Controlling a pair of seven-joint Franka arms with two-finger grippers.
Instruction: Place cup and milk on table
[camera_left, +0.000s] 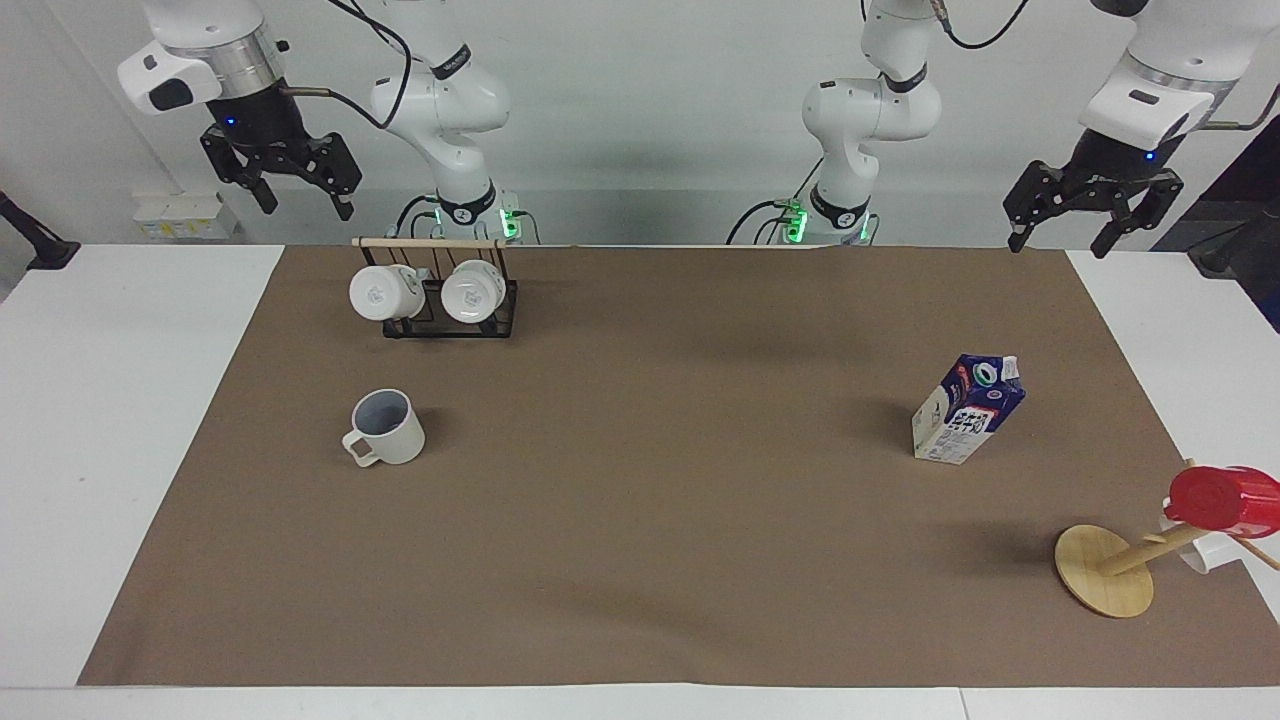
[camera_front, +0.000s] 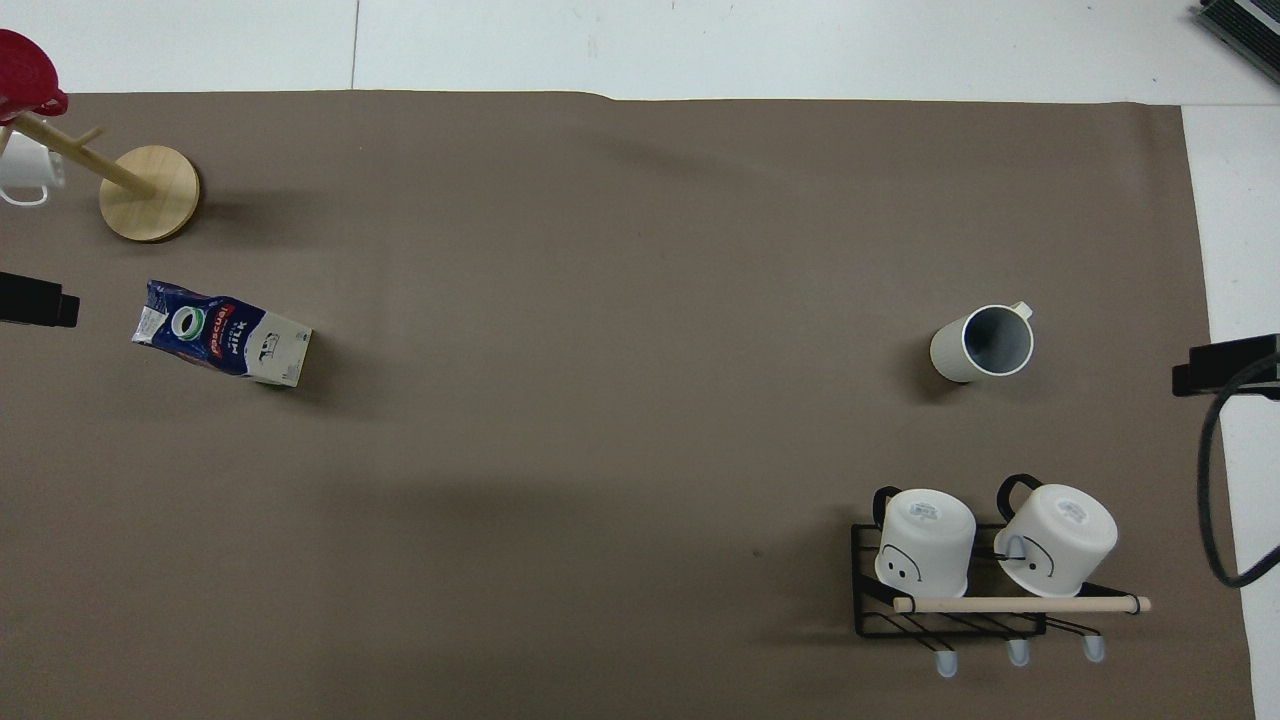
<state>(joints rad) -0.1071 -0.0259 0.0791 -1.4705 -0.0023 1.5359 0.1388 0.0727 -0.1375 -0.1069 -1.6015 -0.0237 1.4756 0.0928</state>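
The right gripper (camera_left: 290, 185) hangs high up over the right arm's end of the table (camera_left: 120, 400), with its fingers spread wide and nothing in them. This arm looks like it is waiting. Under it and a bit toward the middle, a black wire rack (camera_left: 450, 310) holds two white mugs (camera_left: 428, 292) tipped on their sides, maybe so they can dry. The cup (camera_left: 388, 427) stands on the brown sheet (camera_left: 640, 500), farther from the robots than the rack, with its open top up and its handle pointing away from the robots. The milk (camera_left: 967, 409) stands up on the sheet toward the left arm's end, well apart from the cup. From above, its blue side reads "milk" under a red word too small to read. A wooden mug tree (camera_left: 1110, 570) with a red cup (camera_left: 1225, 498) stands near the milk, farther from the robots. The left gripper (camera_left: 1085, 205) hangs high over that end, fingers wide and holding nothing. I think both things are still where they started, so the job looks yet to begin.
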